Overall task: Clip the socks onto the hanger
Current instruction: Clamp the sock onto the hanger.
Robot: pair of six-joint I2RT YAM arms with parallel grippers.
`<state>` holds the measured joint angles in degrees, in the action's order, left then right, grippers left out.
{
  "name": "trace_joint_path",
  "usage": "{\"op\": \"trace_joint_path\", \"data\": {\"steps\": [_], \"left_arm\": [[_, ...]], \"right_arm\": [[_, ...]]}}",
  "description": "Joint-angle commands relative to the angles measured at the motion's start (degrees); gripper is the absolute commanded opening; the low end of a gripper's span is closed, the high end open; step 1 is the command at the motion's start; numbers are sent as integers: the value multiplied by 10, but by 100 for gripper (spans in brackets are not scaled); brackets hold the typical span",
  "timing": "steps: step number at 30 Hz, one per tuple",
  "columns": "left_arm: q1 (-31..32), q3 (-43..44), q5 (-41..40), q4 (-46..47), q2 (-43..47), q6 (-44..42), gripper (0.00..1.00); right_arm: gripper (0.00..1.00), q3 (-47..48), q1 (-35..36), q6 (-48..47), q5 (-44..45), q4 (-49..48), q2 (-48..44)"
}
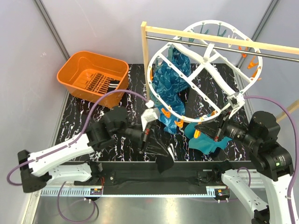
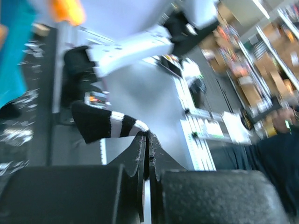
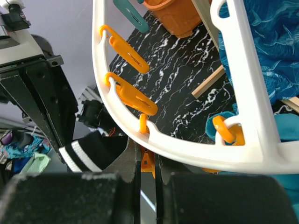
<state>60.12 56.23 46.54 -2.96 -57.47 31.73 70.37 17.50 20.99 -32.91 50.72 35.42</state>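
For the hanger: hangs tilted from a wooden rack, lower rim dipping toward the black marbled table. Carries a blue patterned cloth on its left half, draped down past the rim.

Just below the hanger's lower-left rim: left gripper, fingers pressed tight together on the white-striped cuff of one black sock, with the rest drooping under the hanger's edge.

At the hanger's lower-right rim: right gripper, fingers nearly together and clamped on an orange clip dangling beneath the rim. Just left of that clip and under the rim, in the right wrist view: the striped cuff of the held sock, close by; cannot tell whether touching.

Further up the hanger's rim from there: more orange clips, then a teal clip, all hanging free.

Under the hanger's right side, hanging above the table: a plain teal cloth.

Well left of the hanger: an orange basket, holding more striped socks on its floor.
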Motion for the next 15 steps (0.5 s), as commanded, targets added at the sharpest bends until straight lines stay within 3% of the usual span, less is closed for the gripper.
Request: {"op": "trace_joint_path", "data": {"steps": [1, 4, 9, 15], "left_arm": [[41, 73, 30, 31, -46, -50, 0], [56, 129, 51, -21, -91, -90, 0], [59, 176, 66, -30, -127, -109, 0], [60, 237, 39, -147, -170, -170, 0]], "right_arm": [[0, -9, 6, -4, -69, 69, -9], [0, -9, 5, 1, -78, 59, -19], [0, -10, 5, 13, -91, 33, -25], [0, -20, 4, 70, -88, -4, -25]]}}
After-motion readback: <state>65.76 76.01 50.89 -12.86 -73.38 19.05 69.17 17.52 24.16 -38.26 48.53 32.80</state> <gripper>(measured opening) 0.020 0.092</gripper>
